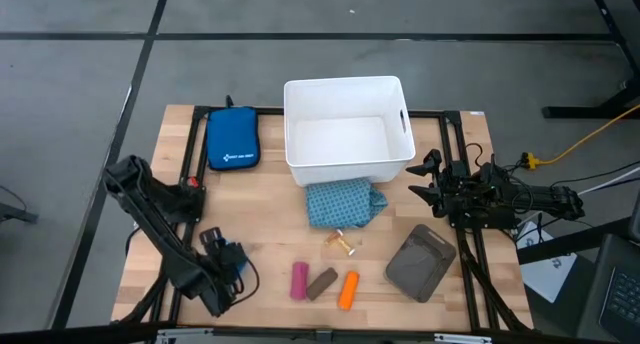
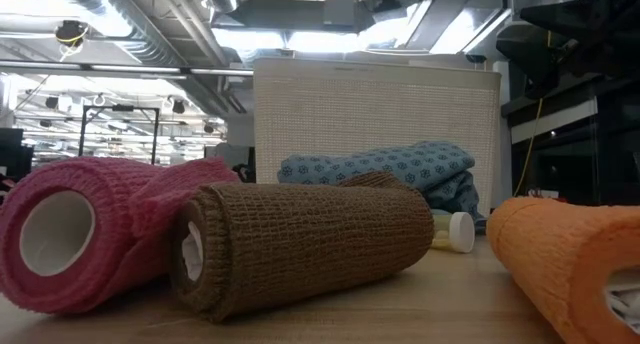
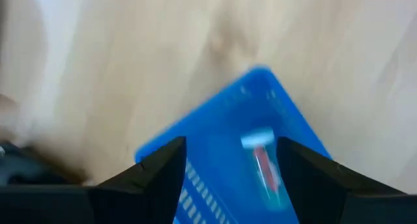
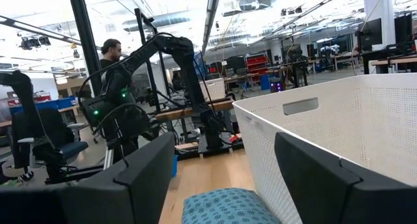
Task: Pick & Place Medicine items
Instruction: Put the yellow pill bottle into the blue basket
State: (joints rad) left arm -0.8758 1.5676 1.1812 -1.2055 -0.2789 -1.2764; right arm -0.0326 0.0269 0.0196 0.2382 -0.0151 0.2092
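Near the table's near edge lie a pink roll (image 1: pixel 299 281) (image 2: pixel 80 239), a brown roll (image 1: pixel 322 282) (image 2: pixel 300 244) and an orange roll (image 1: pixel 347 290) (image 2: pixel 570 264). Tiny tan and silver bits (image 1: pixel 340 244) sit behind them. The teal patterned pack (image 1: pixel 343 204) (image 4: pixel 221 208) rests on the table against the white bin's near wall. My right gripper (image 1: pixel 425 181) (image 4: pixel 225 142) is open and hovers right of the pack, pointing left. My left gripper (image 1: pixel 228 267) (image 3: pixel 231 146) is open at the near left, over a flat bright-blue tray (image 3: pixel 254 126). My left gripper is held well above the blue tray, which lies flat on the wood. The fingers do not touch it.
A white perforated bin (image 1: pixel 345 129) (image 4: pixel 339 126) stands at the table's far middle. The dark blue zipped pouch (image 1: pixel 232 139) lies left of it. A grey tray (image 1: pixel 422 262) lies at the near right. Beyond the table, a person and other arms show in the right wrist view.
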